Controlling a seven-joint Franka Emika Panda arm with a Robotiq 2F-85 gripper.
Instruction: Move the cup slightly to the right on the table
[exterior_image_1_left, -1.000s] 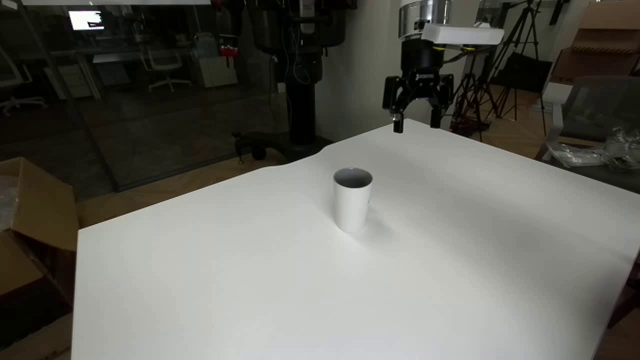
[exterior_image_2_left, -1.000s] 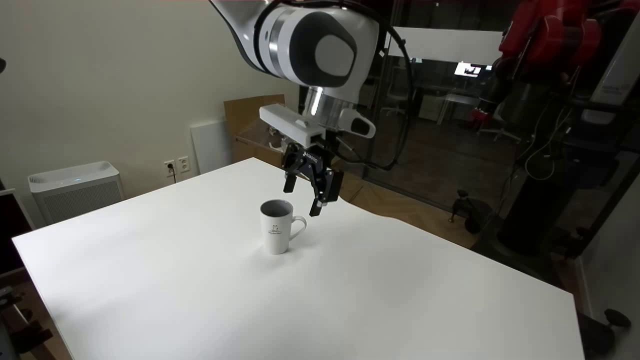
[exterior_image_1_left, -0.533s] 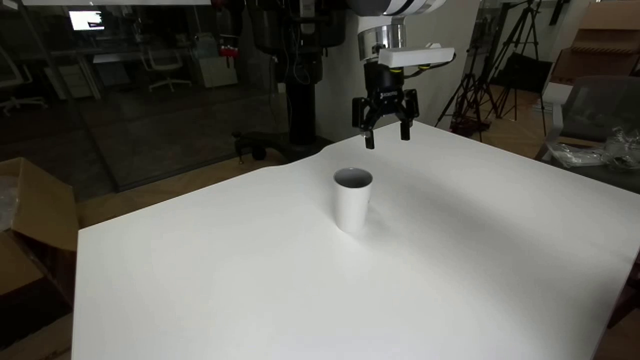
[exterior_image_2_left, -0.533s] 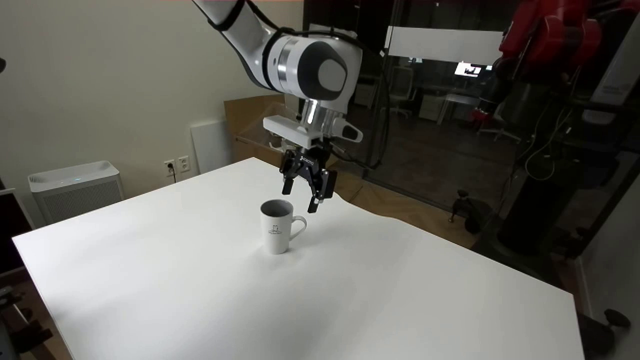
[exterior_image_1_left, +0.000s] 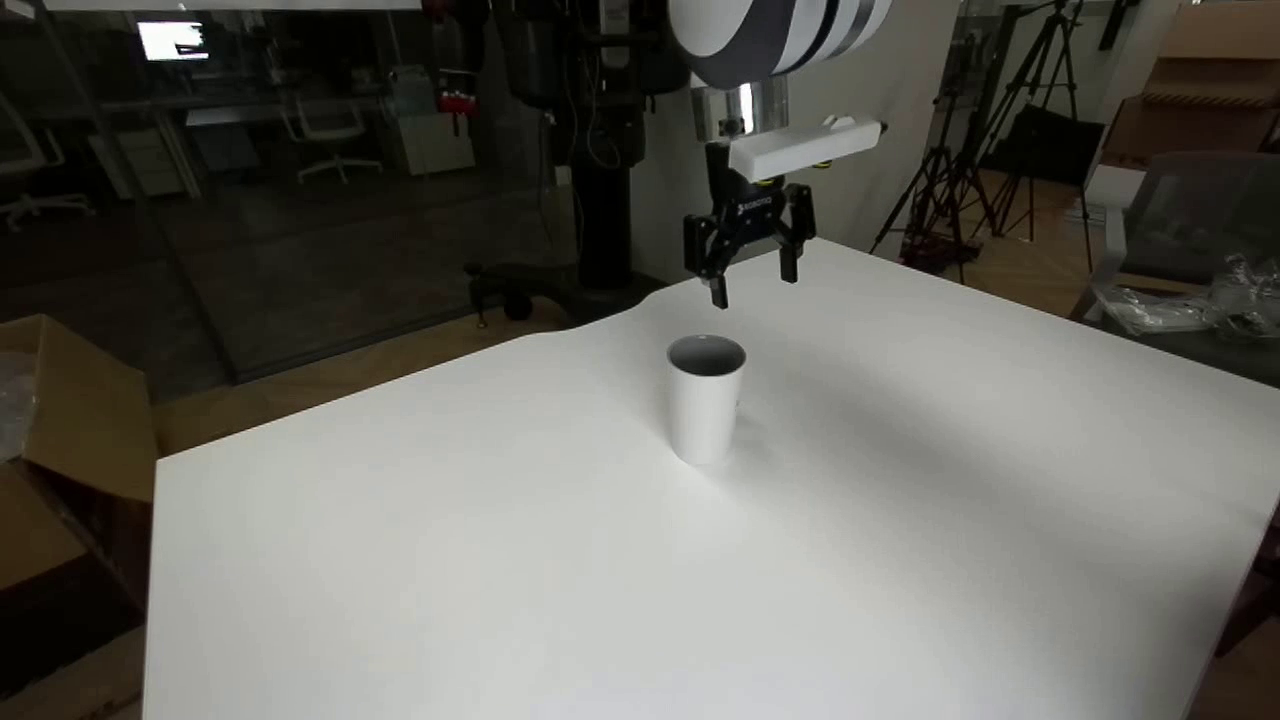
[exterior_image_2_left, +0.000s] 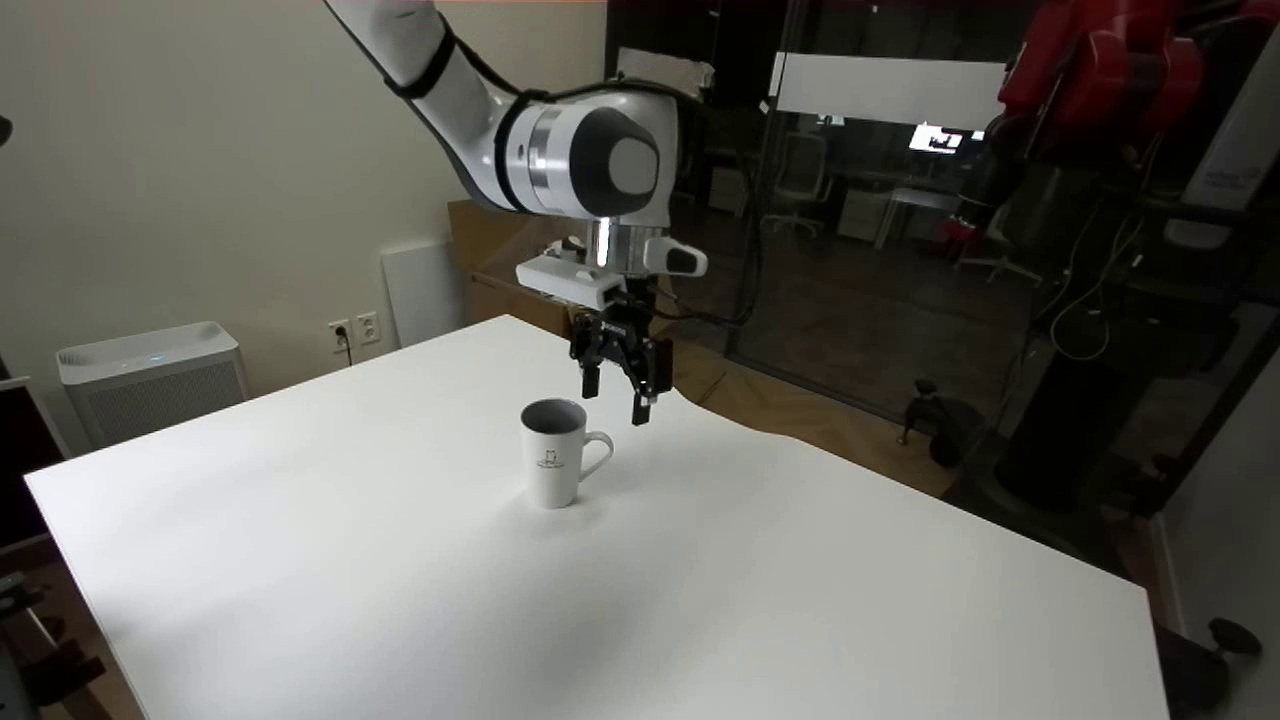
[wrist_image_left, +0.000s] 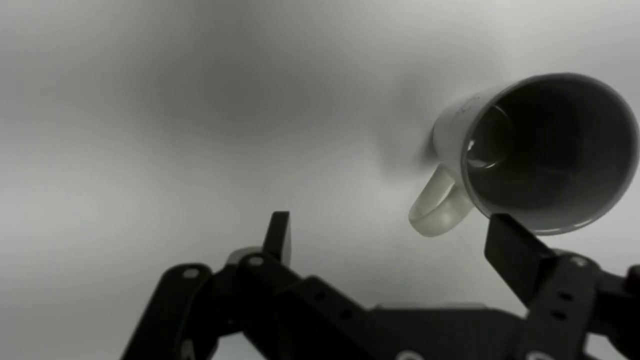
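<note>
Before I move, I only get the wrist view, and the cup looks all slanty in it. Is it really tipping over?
Observer: No. In both exterior views the cup stands upright on the table.
Operator: Phew! Am I touching the table?
Observer: No. Going by both exterior views together, the open gripper hangs in the air above it.
Operator: And what's out past the table?
Observer: Among other things, an open cardboard box, which shows in an exterior view.
</note>
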